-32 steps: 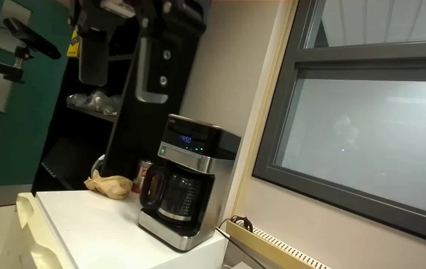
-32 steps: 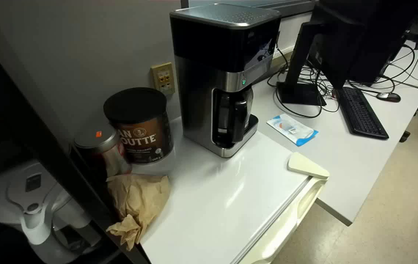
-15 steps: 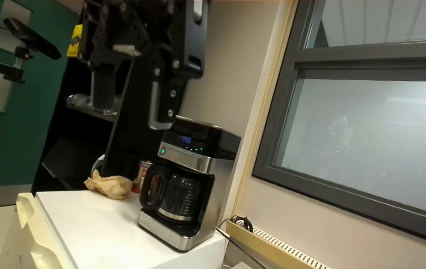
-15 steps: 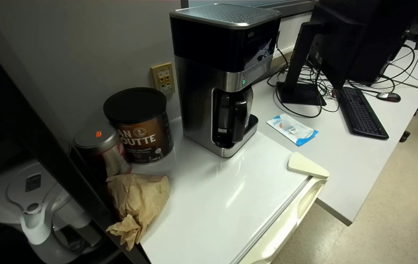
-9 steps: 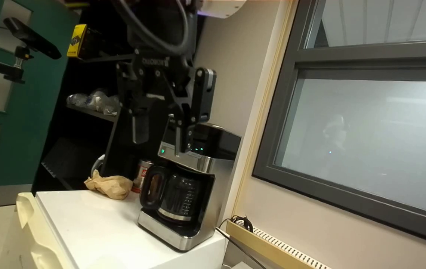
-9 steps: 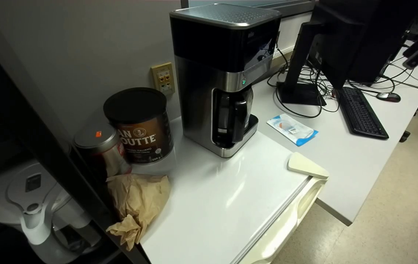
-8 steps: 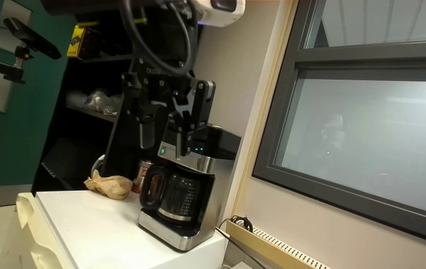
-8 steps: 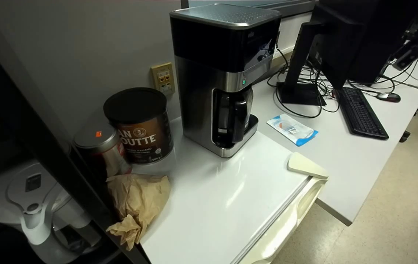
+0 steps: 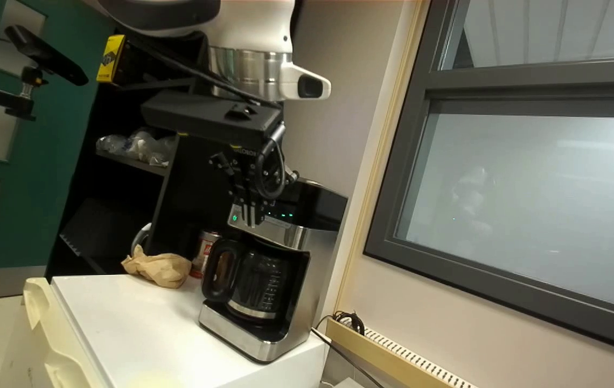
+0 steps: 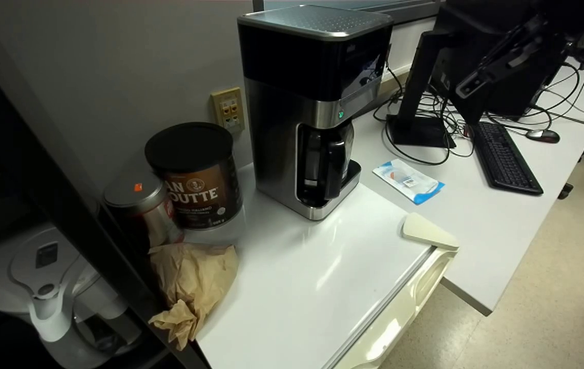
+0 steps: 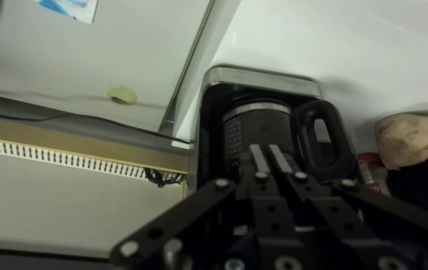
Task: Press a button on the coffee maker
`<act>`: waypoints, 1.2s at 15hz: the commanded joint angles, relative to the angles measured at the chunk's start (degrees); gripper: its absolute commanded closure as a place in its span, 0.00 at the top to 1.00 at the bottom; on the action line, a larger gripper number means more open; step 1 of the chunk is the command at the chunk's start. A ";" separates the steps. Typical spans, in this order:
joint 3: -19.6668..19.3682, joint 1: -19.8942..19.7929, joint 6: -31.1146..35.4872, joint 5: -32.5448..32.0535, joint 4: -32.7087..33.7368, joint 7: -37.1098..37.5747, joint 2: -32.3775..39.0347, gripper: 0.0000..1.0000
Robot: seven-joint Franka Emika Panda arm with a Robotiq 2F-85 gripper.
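The coffee maker [image 9: 324, 264], black and silver with a glass carafe [image 9: 258, 283], stands upright on a white cabinet. A green-lit button [image 9: 235, 217] glows at the end of its silver control strip; the same button [image 10: 341, 114] shows from the side. My gripper [image 9: 252, 222] hangs before the strip and covers the display digits. In an exterior view its fingers [image 10: 470, 86] are well apart from the coffee maker [image 10: 282, 143], out in front of it. In the wrist view the gripper [image 11: 264, 147] is shut, only a thin slit between its fingers and nothing held, with the carafe beyond.
A crumpled paper bag [image 10: 194, 282], a large coffee tin [image 10: 202, 197] and a smaller tin [image 10: 138, 205] sit beside the coffee maker. On the adjoining desk are a monitor [image 10: 420, 92], loose cables, a keyboard [image 10: 507, 159] and a packet [image 10: 409, 180]. A dark shelf [image 9: 118, 215] rises behind.
The open fingers have come together. The gripper has moved down and closer to the coffee maker's front, now covering the display digits. The coffee maker has not moved.
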 commanded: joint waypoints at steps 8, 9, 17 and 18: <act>6.73 -3.74 1.09 4.84 19.07 -8.78 15.71 0.01; 7.08 -3.85 1.08 4.82 19.93 -9.17 16.39 0.01; 10.10 -4.91 1.79 4.84 23.45 -11.36 18.08 0.01; 10.12 -5.00 1.55 4.66 23.85 -11.13 18.36 0.01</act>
